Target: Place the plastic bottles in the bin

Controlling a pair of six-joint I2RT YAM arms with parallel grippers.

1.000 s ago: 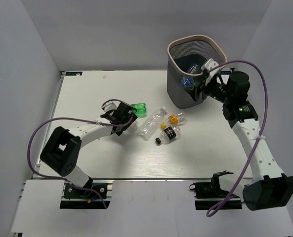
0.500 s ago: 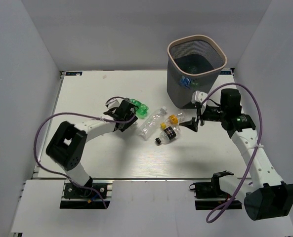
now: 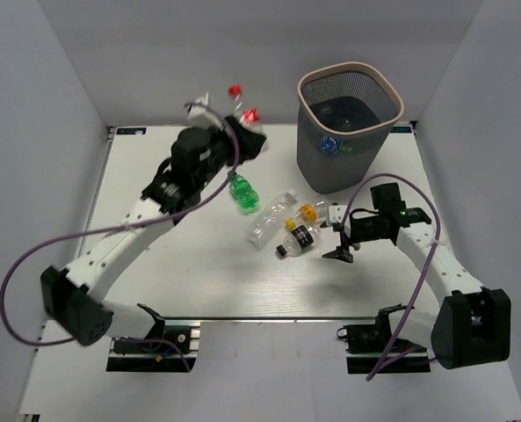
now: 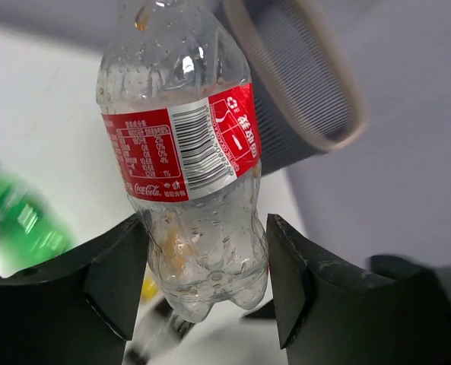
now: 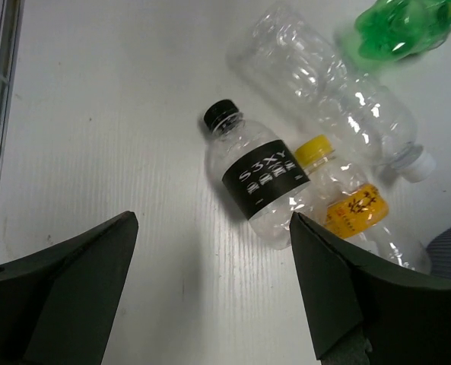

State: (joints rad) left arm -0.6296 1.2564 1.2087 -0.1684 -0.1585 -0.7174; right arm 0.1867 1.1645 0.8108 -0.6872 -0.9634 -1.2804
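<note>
My left gripper is raised above the table's far side, left of the bin, and is shut on the base of a clear red-labelled bottle. The bin's beige rim shows behind that bottle. On the table lie a green bottle, a clear unlabelled bottle, a yellow-labelled bottle and a black-labelled bottle. My right gripper is open, low beside the black-labelled bottle's base, holding nothing.
Bottles lie inside the bin, one with a blue label seen through the mesh. The table's near edge rail runs alongside my right gripper. White walls close in the table on three sides.
My left gripper shut on the red-labelled bottle and lifted it up and back toward the bin. My right arm dropped from the bin to the table bottles, its jaws widening.
</note>
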